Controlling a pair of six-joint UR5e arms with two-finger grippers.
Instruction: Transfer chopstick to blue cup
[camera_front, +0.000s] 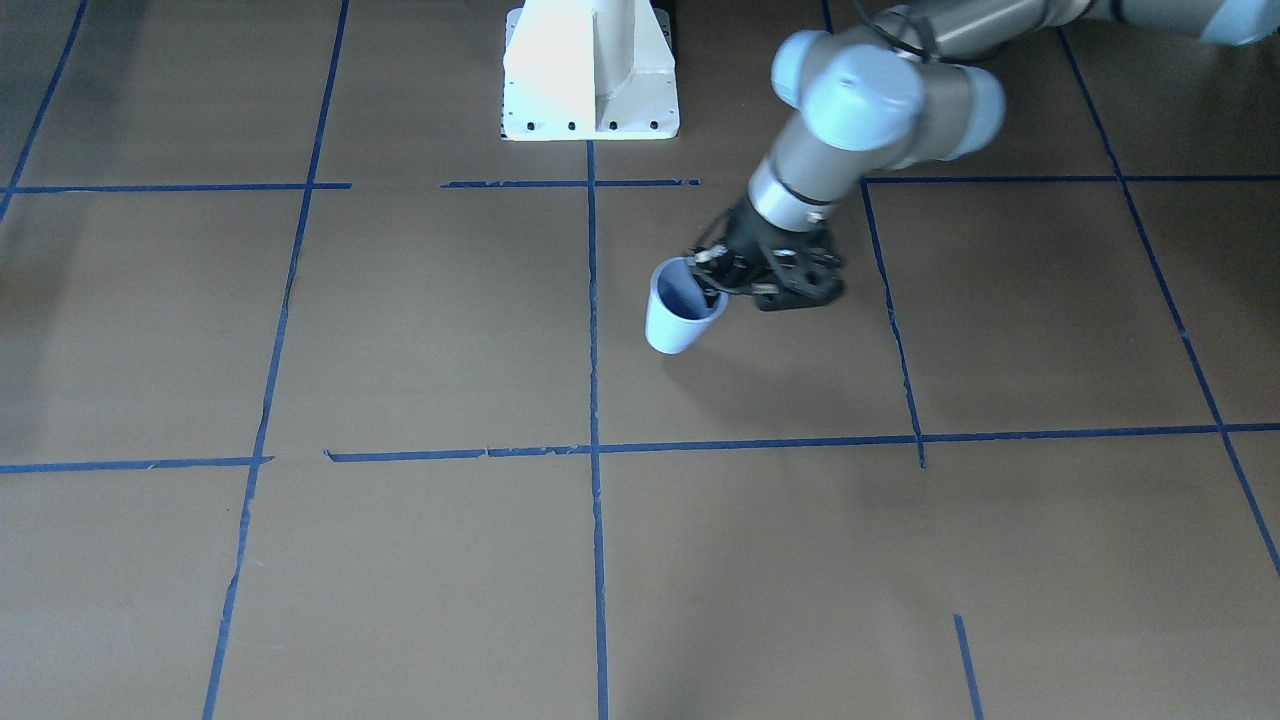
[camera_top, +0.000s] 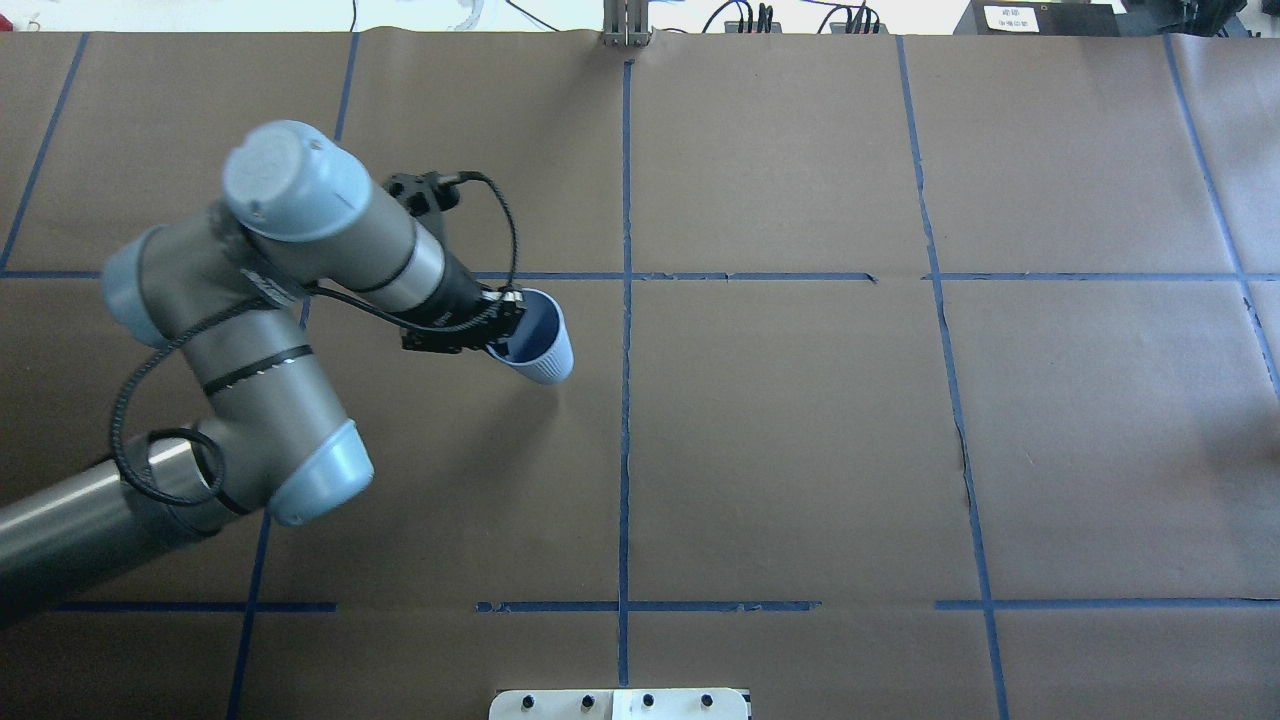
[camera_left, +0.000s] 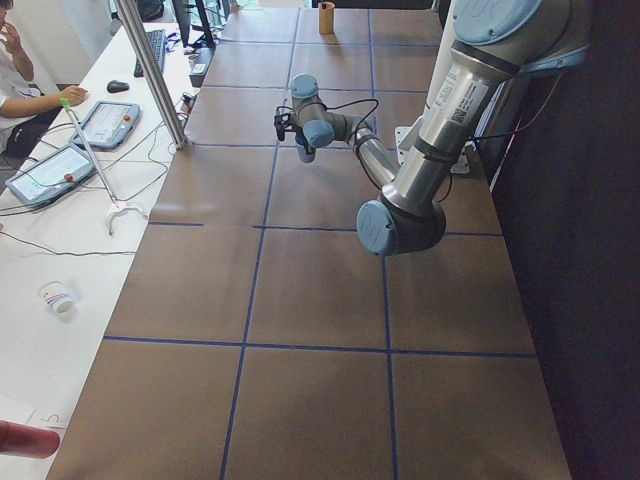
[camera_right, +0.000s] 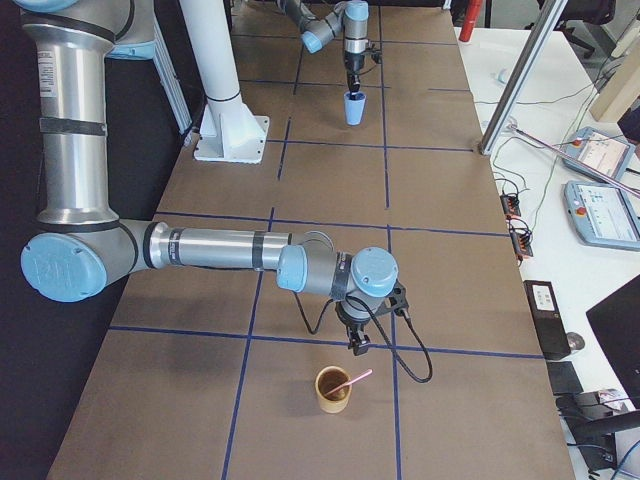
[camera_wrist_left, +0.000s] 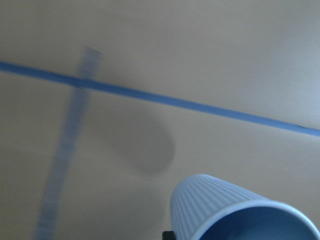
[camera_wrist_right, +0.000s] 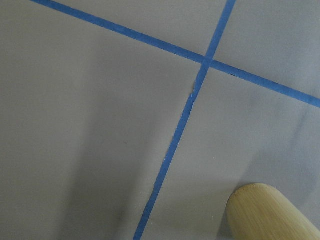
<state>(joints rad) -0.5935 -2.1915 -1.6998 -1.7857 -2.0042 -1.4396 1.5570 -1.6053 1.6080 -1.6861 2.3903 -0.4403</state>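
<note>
The pale blue ribbed cup (camera_front: 680, 312) (camera_top: 540, 345) (camera_wrist_left: 225, 207) hangs tilted above the brown table. My left gripper (camera_front: 712, 283) (camera_top: 503, 325) is shut on its rim, one finger inside and one outside. In the exterior right view the blue cup (camera_right: 354, 108) is far away. In the same view the pink chopstick (camera_right: 353, 380) leans in a tan bamboo cup (camera_right: 333, 392) near the table's end. My right gripper (camera_right: 357, 338) hovers just above and behind that cup; I cannot tell whether it is open or shut. The right wrist view catches only the bamboo cup's side (camera_wrist_right: 270, 212).
Blue tape lines grid the table. The robot's white pedestal (camera_front: 590, 70) (camera_right: 230, 125) stands at the robot side's edge. A side bench carries tablets (camera_left: 105, 122), cables and a metal post (camera_left: 150, 70), with a person's arm (camera_left: 30, 95) beside it.
</note>
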